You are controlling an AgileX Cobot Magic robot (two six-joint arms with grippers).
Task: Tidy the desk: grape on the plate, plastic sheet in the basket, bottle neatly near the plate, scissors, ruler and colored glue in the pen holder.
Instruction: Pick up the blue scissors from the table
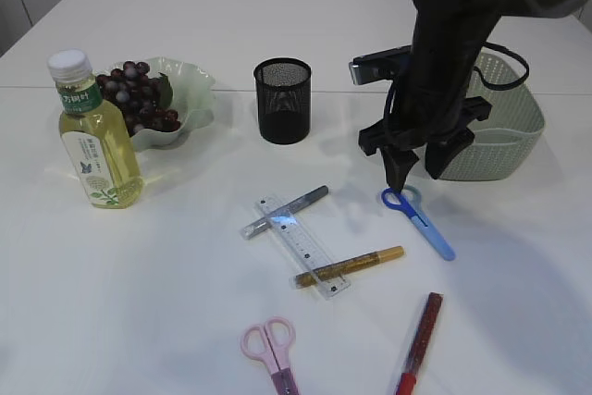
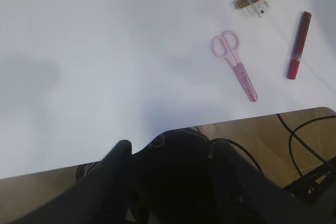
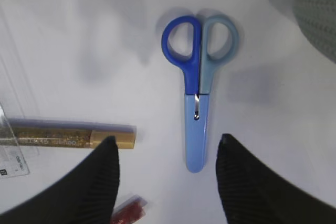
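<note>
Blue scissors (image 3: 197, 98) lie flat on the desk (image 1: 185, 302) at centre right of the exterior frame, beside the basket (image 1: 504, 131). Right claw (image 3: 168, 153) hangs just above, fingers apart, straddling the blade end, not touching.

Bright, even overhead light gives soft shadows on the white tabletop (image 1: 185, 302); the near black ribbed gripper fingers (image 3: 100, 182) blur.
</note>
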